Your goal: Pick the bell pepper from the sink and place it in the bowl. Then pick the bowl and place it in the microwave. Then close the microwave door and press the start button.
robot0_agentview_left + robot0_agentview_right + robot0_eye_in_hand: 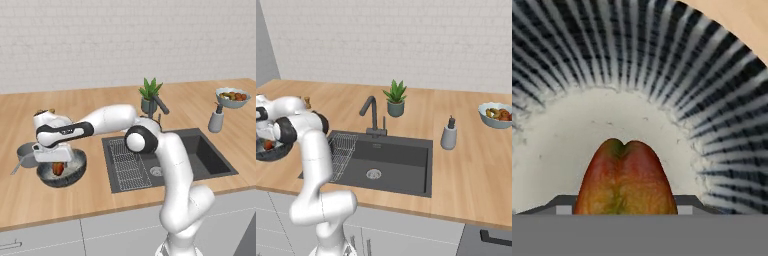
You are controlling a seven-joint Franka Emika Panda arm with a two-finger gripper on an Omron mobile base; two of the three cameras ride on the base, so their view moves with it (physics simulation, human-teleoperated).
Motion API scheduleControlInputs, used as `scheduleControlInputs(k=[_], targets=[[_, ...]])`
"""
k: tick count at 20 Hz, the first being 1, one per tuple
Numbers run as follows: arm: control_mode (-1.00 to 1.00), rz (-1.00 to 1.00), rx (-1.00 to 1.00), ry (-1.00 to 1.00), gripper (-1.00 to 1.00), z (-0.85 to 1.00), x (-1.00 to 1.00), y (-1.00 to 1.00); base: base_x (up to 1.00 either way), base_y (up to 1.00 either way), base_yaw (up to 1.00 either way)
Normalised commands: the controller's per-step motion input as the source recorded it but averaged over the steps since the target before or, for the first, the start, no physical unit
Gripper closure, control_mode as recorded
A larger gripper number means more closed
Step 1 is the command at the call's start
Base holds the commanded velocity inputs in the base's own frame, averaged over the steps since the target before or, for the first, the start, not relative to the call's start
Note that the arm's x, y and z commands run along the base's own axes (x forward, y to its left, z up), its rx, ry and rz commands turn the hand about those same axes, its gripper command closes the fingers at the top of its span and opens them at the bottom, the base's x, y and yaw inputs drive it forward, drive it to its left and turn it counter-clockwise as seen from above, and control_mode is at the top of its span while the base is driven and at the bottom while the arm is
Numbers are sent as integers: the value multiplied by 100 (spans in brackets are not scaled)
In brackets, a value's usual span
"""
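Small red-orange bell pepper with a touch of green (626, 179) pinched in the pincer (57, 165), low inside the wide dark blue-grey patterned bowl (75, 172), over its pale speckled bottom (572, 135). Not possible to tell if already touching that bottom. Bowl standing on the wooden counter (100, 100), left of the dark grey rectangular sink (200, 150) with wire rack (127, 165). Grey handled pot (24, 155) just beside the bowl, on its far left. Pale fruit bowl (233, 97) far right.
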Motion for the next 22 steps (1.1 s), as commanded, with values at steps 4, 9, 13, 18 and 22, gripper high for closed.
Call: scheduleControlInputs(k=[4, 9, 13, 18, 22], targets=[[-100, 0, 0, 0, 100, -43, -1, 0, 0, 0, 0], [-100, 0, 0, -1, -100, -12, -21, -2, 0, 0, 0], [-100, 0, 0, -6, -100, 0, -23, -9, 0, 0, 0], [-100, 0, 1, -7, -100, 0, -25, -23, 0, 0, 0], [-100, 0, 4, -7, -100, 0, -31, -41, 0, 0, 0]])
